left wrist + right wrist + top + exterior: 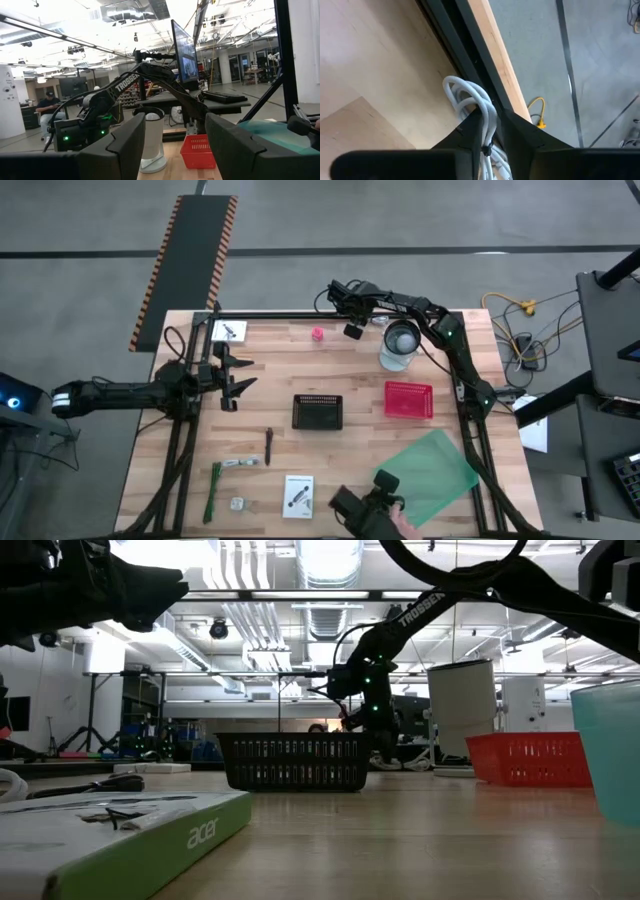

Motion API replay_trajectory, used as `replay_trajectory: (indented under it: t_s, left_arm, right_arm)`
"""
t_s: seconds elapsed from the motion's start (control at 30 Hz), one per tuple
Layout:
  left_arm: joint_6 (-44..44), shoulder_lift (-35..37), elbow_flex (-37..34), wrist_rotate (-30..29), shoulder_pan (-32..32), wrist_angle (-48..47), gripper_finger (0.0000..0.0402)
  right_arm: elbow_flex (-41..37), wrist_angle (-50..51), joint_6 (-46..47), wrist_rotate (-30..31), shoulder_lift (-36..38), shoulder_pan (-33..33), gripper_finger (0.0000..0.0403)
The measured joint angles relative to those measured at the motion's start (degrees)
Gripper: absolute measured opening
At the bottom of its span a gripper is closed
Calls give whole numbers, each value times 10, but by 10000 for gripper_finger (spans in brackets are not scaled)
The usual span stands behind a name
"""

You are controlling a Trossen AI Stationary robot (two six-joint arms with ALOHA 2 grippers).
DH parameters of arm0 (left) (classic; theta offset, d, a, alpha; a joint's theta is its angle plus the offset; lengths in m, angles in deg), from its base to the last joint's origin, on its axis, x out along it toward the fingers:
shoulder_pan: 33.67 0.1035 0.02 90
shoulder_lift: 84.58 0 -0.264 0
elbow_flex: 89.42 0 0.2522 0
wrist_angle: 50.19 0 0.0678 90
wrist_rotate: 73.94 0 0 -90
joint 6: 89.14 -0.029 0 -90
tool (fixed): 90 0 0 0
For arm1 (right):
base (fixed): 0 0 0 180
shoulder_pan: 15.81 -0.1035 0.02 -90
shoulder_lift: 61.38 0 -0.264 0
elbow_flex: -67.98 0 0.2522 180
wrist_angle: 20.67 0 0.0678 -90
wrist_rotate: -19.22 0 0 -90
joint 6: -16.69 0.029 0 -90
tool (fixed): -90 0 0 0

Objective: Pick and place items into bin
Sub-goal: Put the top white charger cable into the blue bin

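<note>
My right gripper (352, 323) hangs above the table's far edge, shut on a coiled white cable (470, 97). My left gripper (236, 376) waits open over the table's left side, holding nothing. A black mesh bin (318, 411) stands mid-table. A pink cube (317, 333) sits near the far edge and a white card (228, 330) lies at the far-left corner. Near the front lie a dark stick (269, 445), a green strip tool (213, 491), a second white card (298, 493) and a small pale item (238, 503). My right gripper pinches the white cable coil between its two fingers (470, 131), gripping across several strands (489, 120). The loops (461, 90) stick out past the fingertips. The coil still rests on the table.
A red basket (409, 399) and a white cylinder (400, 341) stand right of the bin. A green translucent container (432, 472) sits at the front right. A person's hand with a dark device (372, 508) is at the near edge. A black frame rail (451, 35) runs along the far edge.
</note>
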Motion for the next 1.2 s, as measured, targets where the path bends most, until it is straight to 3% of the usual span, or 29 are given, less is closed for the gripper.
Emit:
replay_trajectory:
  t_s: [0.23,0.73,1.2]
  left_arm:
    - [0,0,0,0,0,0,192]
    - [0,0,0,0,0,0,192]
    - [0,0,0,0,0,0,192]
  right_arm:
    - [0,6,0,9,1,0,14]
    - [6,51,40,-67,4,-8,9]
    - [18,68,47,-69,9,-10,7]
